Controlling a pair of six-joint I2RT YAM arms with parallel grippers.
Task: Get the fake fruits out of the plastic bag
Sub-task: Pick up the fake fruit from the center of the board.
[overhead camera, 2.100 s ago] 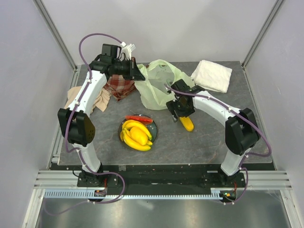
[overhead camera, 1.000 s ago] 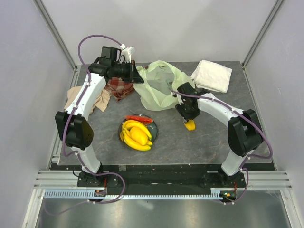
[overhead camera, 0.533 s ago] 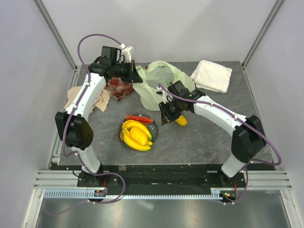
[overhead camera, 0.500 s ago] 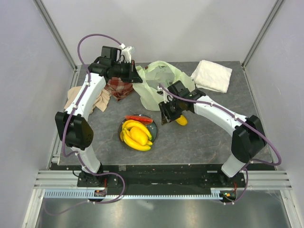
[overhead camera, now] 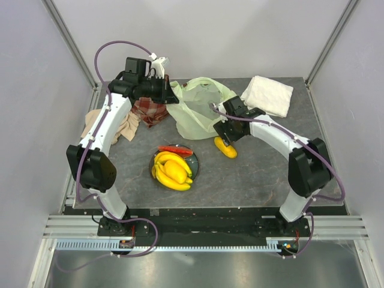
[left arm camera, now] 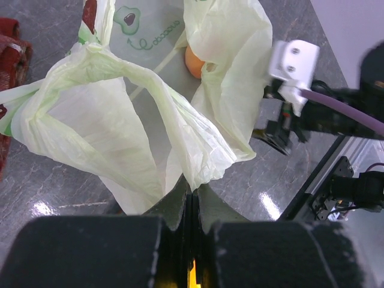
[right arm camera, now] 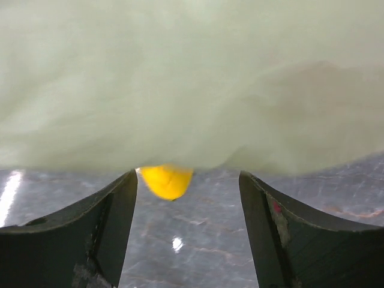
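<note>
The pale yellow-green plastic bag (overhead camera: 198, 108) lies at the back middle of the table. My left gripper (overhead camera: 172, 94) is shut on its rim and holds it up; in the left wrist view the bag (left arm camera: 120, 114) gapes open and an orange peach (left arm camera: 193, 61) shows inside. My right gripper (overhead camera: 221, 133) is open and empty at the bag's near right edge. A yellow oblong fruit (overhead camera: 226, 147) lies on the table just below it; its tip (right arm camera: 165, 180) peeks from under the bag (right arm camera: 192, 78) between the open jaws. The red chili pepper (overhead camera: 175, 150), banana bunch (overhead camera: 171, 181) and another yellow fruit (overhead camera: 175, 170) lie on the plate.
The dark plate (overhead camera: 195, 163) sits in the middle front. A white folded towel (overhead camera: 267, 95) lies at the back right. A red checked cloth (overhead camera: 150, 111) and a beige cloth (overhead camera: 117, 126) lie at the back left, under the left arm.
My right gripper stayed open and moved a little near the bag's edge. The left gripper kept hold of the bag.
</note>
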